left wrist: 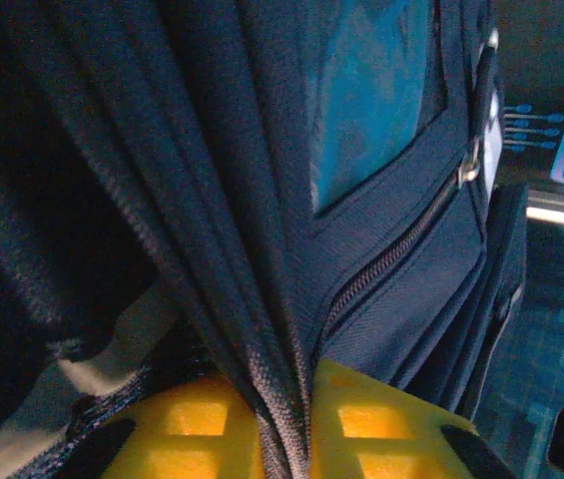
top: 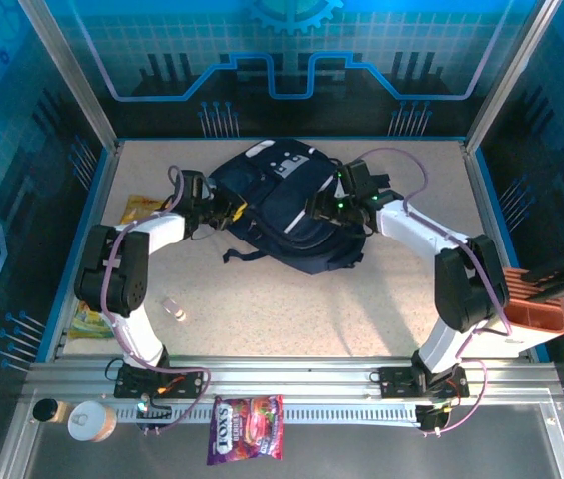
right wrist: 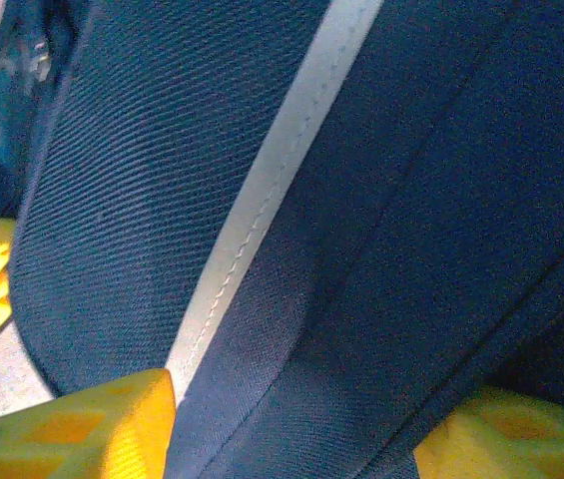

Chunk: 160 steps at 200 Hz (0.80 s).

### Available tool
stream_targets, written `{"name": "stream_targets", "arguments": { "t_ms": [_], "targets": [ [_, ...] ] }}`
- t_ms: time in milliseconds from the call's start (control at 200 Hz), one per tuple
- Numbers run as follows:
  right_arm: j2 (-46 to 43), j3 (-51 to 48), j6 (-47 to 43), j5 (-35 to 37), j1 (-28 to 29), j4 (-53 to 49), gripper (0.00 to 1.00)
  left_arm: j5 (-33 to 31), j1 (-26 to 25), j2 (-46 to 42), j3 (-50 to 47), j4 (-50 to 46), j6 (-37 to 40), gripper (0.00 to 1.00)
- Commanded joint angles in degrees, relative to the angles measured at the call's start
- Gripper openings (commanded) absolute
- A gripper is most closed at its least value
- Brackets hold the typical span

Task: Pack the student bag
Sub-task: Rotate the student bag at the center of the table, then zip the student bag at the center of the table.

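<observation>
Opening the bag [top: 283, 200]: left gripper [left wrist: 286, 424] pinches a fabric fold, right gripper [right wrist: 291, 429] spread astride a panel, not clamped. Next likely: right closes, both pull mouth apart.

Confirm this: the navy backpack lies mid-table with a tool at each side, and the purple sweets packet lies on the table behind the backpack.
Not right. The sweets packet lies on the metal ledge at the near edge, not behind the backpack; the top external view shows it. The rest holds: left tool and right tool flank the mid-table backpack.
</observation>
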Motion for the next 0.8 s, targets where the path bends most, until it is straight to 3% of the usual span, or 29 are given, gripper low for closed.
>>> {"name": "stream_targets", "arguments": {
  "t_ms": [0, 170, 445, 650, 795],
  "targets": [
    [3.22, 4.36, -5.77, -1.07, -3.25, 0.05, 0.62, 2.59, -3.37, -2.33, 1.83, -4.28, 3.85, 0.11],
    [3.32, 6.34, -8.68, 0.76, -5.82, -1.42, 0.62, 1.59, -6.88, -2.21, 2.36, -5.01, 3.76, 0.04],
    [-9.16, 0.82, -8.45, 12.47, -4.59, -10.31, 0.69, -2.24, -11.98, -2.53, 3.18, -2.39, 0.51, 0.00],
    [-16.05, -3.26, -4.12, 21.38, 4.75, -15.86, 0.69, -7.49, -14.69, -4.59, 1.40, 1.27, -2.90, 0.00],
    [-16.39, -5.49, 3.35, 23.77, 13.59, -13.79, 0.68, -9.45, -15.48, -5.05, 0.21, 4.04, -5.20, 0.00]
  ]
}}
